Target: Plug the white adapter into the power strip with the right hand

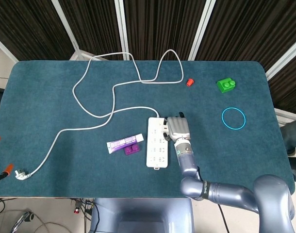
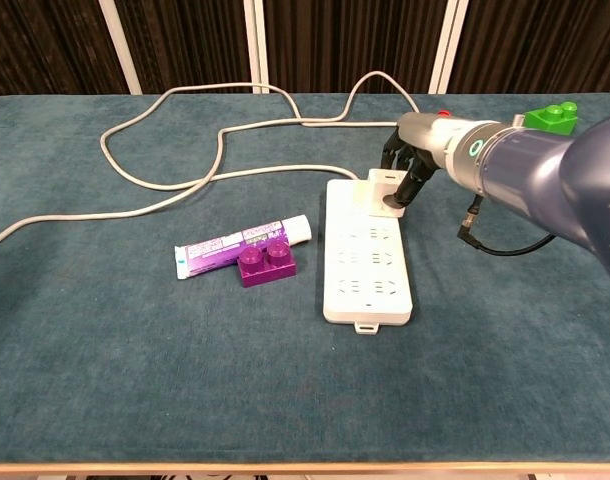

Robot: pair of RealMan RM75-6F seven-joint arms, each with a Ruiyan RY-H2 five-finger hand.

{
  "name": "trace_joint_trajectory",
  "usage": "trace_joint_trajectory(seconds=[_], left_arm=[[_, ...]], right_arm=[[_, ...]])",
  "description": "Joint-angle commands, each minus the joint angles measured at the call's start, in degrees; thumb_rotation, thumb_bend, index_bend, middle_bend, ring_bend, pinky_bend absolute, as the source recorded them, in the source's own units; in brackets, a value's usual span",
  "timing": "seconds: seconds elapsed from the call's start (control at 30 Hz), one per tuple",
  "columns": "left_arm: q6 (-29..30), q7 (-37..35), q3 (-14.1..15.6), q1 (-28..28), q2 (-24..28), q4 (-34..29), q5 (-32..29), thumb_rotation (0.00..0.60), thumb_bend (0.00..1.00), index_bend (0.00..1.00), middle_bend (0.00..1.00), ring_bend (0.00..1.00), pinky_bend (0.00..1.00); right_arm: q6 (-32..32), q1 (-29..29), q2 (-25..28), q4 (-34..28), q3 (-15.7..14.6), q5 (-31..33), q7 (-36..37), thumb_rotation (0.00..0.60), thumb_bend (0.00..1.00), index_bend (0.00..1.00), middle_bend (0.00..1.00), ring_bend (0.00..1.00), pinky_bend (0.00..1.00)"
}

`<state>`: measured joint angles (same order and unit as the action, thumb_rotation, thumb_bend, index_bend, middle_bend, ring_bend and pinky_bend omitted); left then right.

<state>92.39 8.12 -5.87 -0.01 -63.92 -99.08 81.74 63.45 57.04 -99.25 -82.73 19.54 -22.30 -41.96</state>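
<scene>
From the chest view, the right robot hand (image 2: 405, 172) is curling its dark fingers (image 2: 397, 192) around the white adapter (image 2: 383, 189), pinching it at the far right corner of the power strip (image 2: 368, 252). The adapter is sitting on the strip's top face there; whether its prongs are seated in a socket cannot be told. The head view is showing the adapter between the fingertips of the right robot hand (image 1: 177, 128), lying against the strip's right edge near its far end.

The power strip (image 1: 156, 142) is lying flat on the teal surface (image 1: 51, 107), its long axis running from the near edge toward the far edge, with the white cord (image 1: 114, 85) leaving its far end and looping across the surface to a plug (image 1: 22, 173) at the near left. Just left of the strip, a toothpaste tube (image 2: 243, 244) and a purple block (image 2: 266, 266) are touching each other.

Only the head view is showing the blue ring (image 1: 234, 118), well right of the hand. The left robot hand is appearing only at the left edge of the head view.
</scene>
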Motion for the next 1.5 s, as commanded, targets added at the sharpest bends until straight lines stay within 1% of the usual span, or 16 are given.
trace_joint_trajectory(seconds=[0.03, 0.2, 0.73, 1.1, 1.43, 1.5], left_arm=[[-0.03, 0.02, 0.02, -0.02, -0.01, 0.00, 0.01, 0.600, 0.17, 0.20, 0.01, 0.00, 0.08], [-0.06, 0.06, 0.02, -0.03, -0.03, 0.02, 0.00, 0.600, 0.17, 0.20, 0.01, 0.00, 0.08], [-0.07, 0.22, 0.00, -0.06, -0.07, 0.03, -0.08, 0.600, 0.17, 0.20, 0.01, 0.00, 0.08], [-0.04, 0.15, -0.04, -0.04, -0.01, 0.04, -0.15, 0.600, 0.17, 0.20, 0.01, 0.00, 0.08], [0.00, 0.28, -0.09, -0.04, -0.05, 0.00, -0.25, 0.600, 0.17, 0.20, 0.01, 0.00, 0.08], [-0.03, 0.30, -0.05, -0.05, -0.05, 0.01, -0.18, 0.600, 0.17, 0.20, 0.01, 0.00, 0.08]], right_arm=[[0.06, 0.17, -0.17, 0.22, -0.06, 0.06, -0.38, 0.600, 0.61, 0.78, 0.55, 0.38, 0.11], [0.34, 0.28, -0.50, 0.50, -0.17, -0.16, -0.78, 0.600, 0.63, 0.81, 0.57, 0.40, 0.11], [0.63, -0.17, -1.92, 1.18, -1.05, -2.09, -0.73, 0.600, 0.63, 0.89, 0.62, 0.44, 0.11], [0.53, -0.53, -2.64, 1.94, -1.38, -2.24, -1.26, 0.600, 0.63, 0.95, 0.66, 0.49, 0.14], [0.54, -1.02, -2.63, 1.69, -1.52, -3.20, -1.27, 0.600, 0.63, 0.96, 0.68, 0.50, 0.14], [0.72, -1.06, -2.64, 1.68, -1.50, -3.44, -1.35, 0.600, 0.63, 0.94, 0.68, 0.49, 0.14]])
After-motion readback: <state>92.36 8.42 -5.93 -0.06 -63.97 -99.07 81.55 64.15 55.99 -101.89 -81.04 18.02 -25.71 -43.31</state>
